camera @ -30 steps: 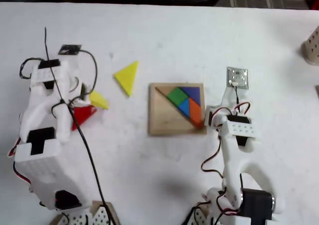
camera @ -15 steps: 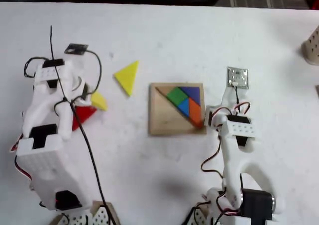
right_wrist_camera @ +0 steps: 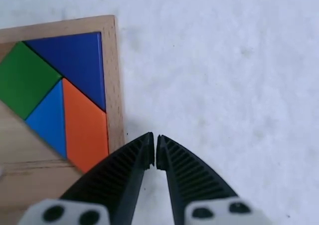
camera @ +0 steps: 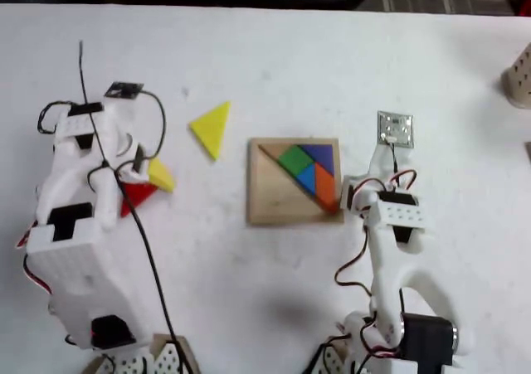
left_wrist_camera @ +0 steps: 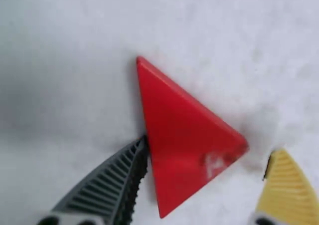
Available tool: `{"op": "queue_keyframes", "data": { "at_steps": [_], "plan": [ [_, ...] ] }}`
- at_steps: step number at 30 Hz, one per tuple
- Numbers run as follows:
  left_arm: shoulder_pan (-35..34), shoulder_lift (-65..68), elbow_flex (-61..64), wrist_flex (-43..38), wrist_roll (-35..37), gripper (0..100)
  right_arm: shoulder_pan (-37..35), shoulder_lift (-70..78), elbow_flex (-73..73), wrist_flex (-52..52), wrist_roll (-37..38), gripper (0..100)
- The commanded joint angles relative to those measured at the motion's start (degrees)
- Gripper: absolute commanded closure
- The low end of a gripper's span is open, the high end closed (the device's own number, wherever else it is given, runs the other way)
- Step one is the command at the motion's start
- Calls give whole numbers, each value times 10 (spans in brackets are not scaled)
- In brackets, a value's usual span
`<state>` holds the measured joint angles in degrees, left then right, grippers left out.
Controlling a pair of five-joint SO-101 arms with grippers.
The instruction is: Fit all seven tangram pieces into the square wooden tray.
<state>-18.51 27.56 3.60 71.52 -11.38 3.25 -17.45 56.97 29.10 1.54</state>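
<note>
1. Four coloured pieces fill one half of the tray; the rest is bare wood.
2. The red triangle and yellow triangle lie outside it on the white desk.
3. The left tool is spread wide around the red triangle.
4. The right tool is closed and empty beside the tray.
5. The room beyond is dark.

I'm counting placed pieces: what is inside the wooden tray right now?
Four pieces fill one half of the wooden tray: green, dark blue, light blue and orange. The other half shows bare wood. The right pincer covers the corner by the orange piece.
</note>
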Motion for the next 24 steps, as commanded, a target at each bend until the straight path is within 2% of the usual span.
{"op": "queue_keyframes", "data": {
  "at_steps": [1, 5, 6, 10, 18, 24],
  "plan": [
    [-3, -3, -6, 8, -4, 683, -4, -3, -9, -12, 8, 981],
    [-1, -3, -9, 8, -5, 866, -3, -3, -9, -12, 8, 981],
    [-1, -3, -9, 9, -5, 880, -3, -3, -9, -12, 8, 981],
    [-1, -3, -9, 10, -5, 849, -4, -3, -9, -12, 8, 981],
    [-4, -10, -12, 13, -6, 849, -6, -3, -9, -12, 8, 981],
    [-3, -97, -13, 46, -2, 849, -6, -3, -9, -12, 8, 981]
  ]
}}
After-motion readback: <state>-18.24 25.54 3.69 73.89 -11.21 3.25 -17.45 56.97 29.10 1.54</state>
